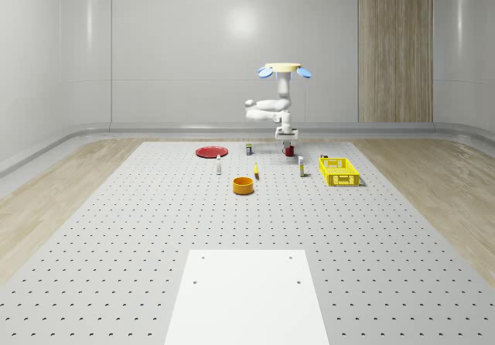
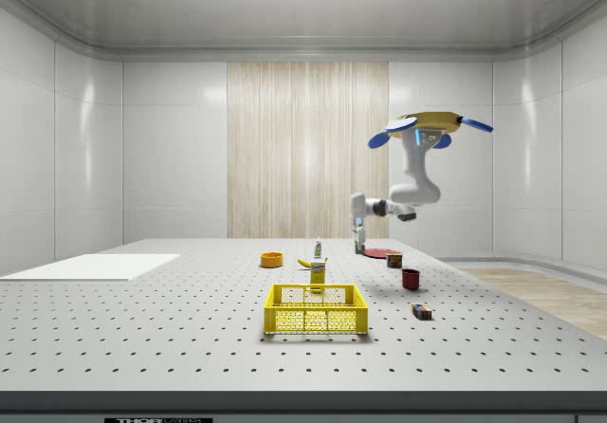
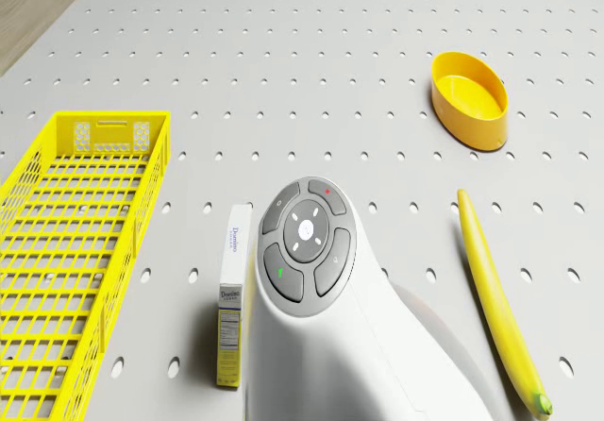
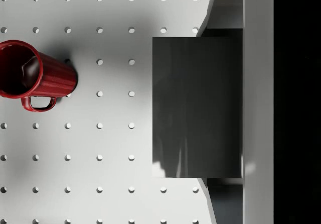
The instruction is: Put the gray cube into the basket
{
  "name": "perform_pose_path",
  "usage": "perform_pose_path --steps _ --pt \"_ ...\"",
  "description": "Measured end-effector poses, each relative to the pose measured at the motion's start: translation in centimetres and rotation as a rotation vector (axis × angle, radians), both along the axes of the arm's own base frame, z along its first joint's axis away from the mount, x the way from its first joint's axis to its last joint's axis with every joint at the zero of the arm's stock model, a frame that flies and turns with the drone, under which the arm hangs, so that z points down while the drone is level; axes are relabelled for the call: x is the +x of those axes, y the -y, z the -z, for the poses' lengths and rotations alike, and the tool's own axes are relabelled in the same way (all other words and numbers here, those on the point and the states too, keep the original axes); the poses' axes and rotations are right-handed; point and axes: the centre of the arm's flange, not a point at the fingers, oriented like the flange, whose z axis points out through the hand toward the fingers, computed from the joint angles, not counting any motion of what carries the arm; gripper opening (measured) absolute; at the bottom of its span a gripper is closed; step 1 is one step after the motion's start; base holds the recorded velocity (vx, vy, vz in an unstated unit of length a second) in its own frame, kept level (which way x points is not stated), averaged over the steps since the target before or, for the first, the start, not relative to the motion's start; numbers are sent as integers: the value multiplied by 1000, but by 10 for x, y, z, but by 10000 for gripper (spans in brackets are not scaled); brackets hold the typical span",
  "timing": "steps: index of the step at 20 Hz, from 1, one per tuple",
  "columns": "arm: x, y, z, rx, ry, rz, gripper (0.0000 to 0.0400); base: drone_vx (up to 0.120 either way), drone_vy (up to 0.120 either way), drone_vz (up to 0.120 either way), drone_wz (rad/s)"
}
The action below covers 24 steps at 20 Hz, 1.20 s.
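Nearest the viewer, a white panel [image 1: 247, 295] lies at the bottom centre of the whole-scene view on the perforated surface [image 1: 116, 229]. Beyond it, mid-frame, stand an orange bowl [image 1: 244, 185] and a banana [image 1: 256, 171]. The yellow basket [image 1: 339, 171] sits right of centre and holds nothing. In the drone view, a narrow carton [image 3: 231, 303] beside the basket carries a label that appears to read "Domino"; its smaller print is illegible.

Farther back, the drone [image 1: 284, 70] hovers above centre frame. The pincer [image 1: 288, 136] hangs higher than a red mug [image 1: 289, 151] and off to one side of it, left of the basket.

In the wrist view, the gray cube [image 4: 195, 106] appears right of centre, far closer to the lens than the mug. It is therefore judged lifted, with the pincer closed on it.

Handling: the cube looks rigid, flat-faced and probably light. Its smooth faces may slip, so hold it across two opposite faces, centred.
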Motion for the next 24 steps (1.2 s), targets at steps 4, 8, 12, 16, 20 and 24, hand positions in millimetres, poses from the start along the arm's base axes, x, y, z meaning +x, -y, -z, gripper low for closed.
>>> perform_pose_path --steps 4,8,12,16,20,24 --pt "0 0 0 0 0 0 250 120 120 120 0" --pt "0 0 0 0 0 0 250 120 120 90 0" --pt "0 0 0 0 0 0 250 110 120 0 0" --pt "0 0 0 0 0 0 250 120 120 0 0" --pt "0 0 0 0 0 0 250 120 120 0 0" --pt "0 0 0 0 0 0 250 120 120 0 0"
